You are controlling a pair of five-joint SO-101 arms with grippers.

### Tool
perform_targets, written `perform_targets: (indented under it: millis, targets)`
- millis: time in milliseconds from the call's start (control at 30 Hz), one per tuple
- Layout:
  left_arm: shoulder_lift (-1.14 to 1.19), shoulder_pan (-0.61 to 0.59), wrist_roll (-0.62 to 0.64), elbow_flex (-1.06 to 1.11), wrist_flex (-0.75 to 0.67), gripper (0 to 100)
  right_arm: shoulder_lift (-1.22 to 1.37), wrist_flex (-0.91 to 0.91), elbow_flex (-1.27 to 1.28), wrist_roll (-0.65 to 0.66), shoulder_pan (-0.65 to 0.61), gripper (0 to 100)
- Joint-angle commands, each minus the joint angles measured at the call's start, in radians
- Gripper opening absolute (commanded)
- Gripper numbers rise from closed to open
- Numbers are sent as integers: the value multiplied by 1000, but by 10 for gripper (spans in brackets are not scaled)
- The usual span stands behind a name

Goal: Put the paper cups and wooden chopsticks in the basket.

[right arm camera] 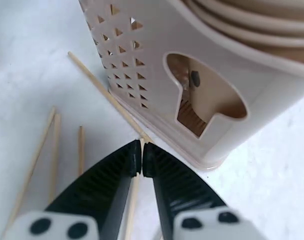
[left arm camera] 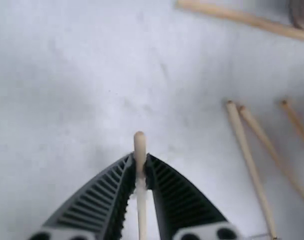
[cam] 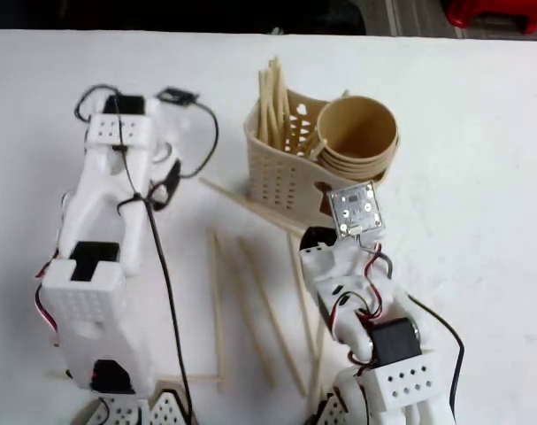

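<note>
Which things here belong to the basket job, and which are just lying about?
Job: basket; paper cups in it; chopsticks standing in it; loose chopsticks on the table; left chopstick in left gripper; right chopstick in right gripper.
Lying about: red object beyond the table.

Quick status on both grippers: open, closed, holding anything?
Left gripper: closed on a chopstick.
Right gripper: closed, apparently pinching a second chopstick beside the basket.
</note>
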Motion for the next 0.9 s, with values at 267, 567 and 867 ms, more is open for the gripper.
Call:
perform_targets:
  millis: [267,567,867]
  targets:
    - [-176,30,52,-344,86,21,-15,1,-8,14,16,19]
    - [-375,142,170,-565,74,21,-15,1,-8,14,47,19]
    - [-392,335,232,-878,-101,21,-15,1,-9,14,47,19]
